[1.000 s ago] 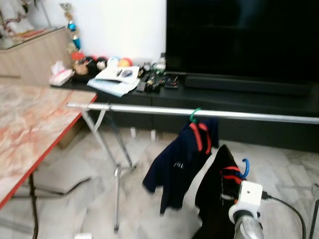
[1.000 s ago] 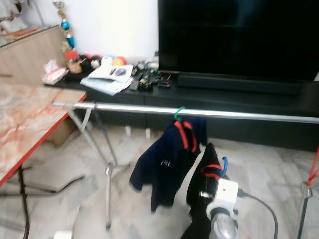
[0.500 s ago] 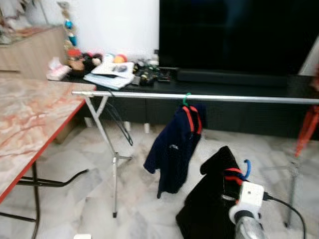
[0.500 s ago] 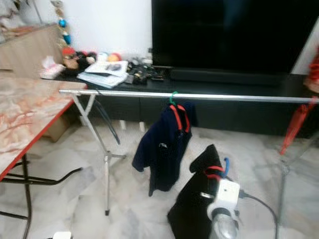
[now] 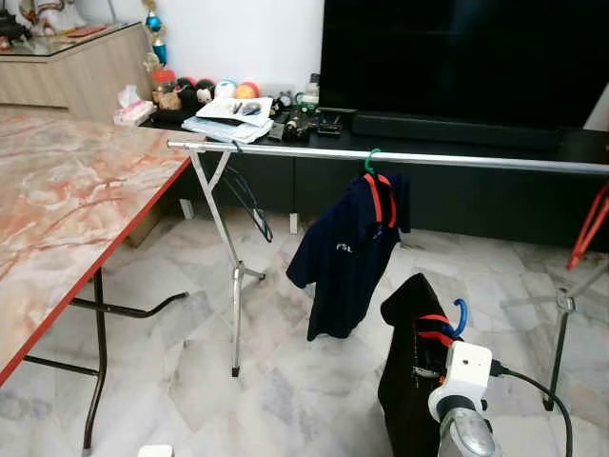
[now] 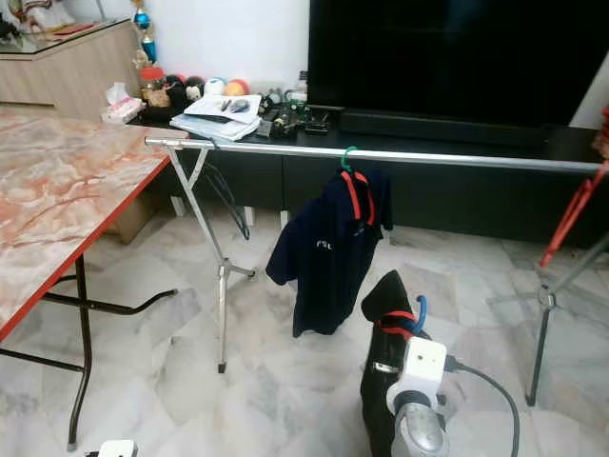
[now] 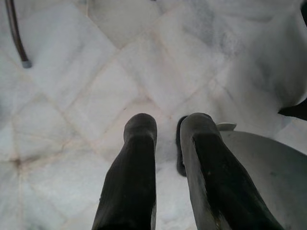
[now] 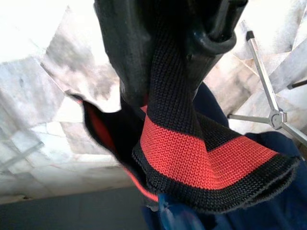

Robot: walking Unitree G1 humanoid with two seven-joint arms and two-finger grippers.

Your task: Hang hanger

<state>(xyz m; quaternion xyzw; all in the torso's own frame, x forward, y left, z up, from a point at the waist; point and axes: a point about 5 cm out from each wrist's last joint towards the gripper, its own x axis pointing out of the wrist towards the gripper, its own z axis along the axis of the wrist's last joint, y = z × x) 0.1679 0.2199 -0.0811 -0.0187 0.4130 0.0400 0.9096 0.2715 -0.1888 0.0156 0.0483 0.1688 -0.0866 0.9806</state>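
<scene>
Marbled pink-and-cream tabletop with a red edge (image 5: 67, 219) off to the left on thin black folding legs, close beside the long silver metal clothes rail (image 5: 400, 158) spanning the room on a splayed tripod stand (image 5: 235, 276). Hung near the rail's middle: dark navy shirt with red collar trim (image 5: 347, 257) on a green plastic hook (image 5: 371, 157). Behind the rail, low black glossy TV cabinet (image 5: 457, 157) with a large black screen (image 5: 466, 57), and on its left end a heap of papers, small balls and a tissue pack (image 5: 228, 105). Grey-legged stand (image 5: 590, 224) at the far right. Pale veined marble floor tiles (image 5: 285, 390) underneath.

Low at the right, in front of the rail and below it, right pincer (image 8: 168, 43) clenched on the black garment with red-striped knitted collar (image 5: 414, 371); ribbed knit folded between the black fingers (image 8: 127, 52). Blue plastic hanger hook (image 5: 461, 316) poking up beside the collar, not on the rail. White boxy camera block with a black cable (image 5: 466, 369) on that wrist.

Left pincer (image 7: 168, 129) pointed down at floor tiles, smooth rounded fingers slightly apart, grasping nothing.
</scene>
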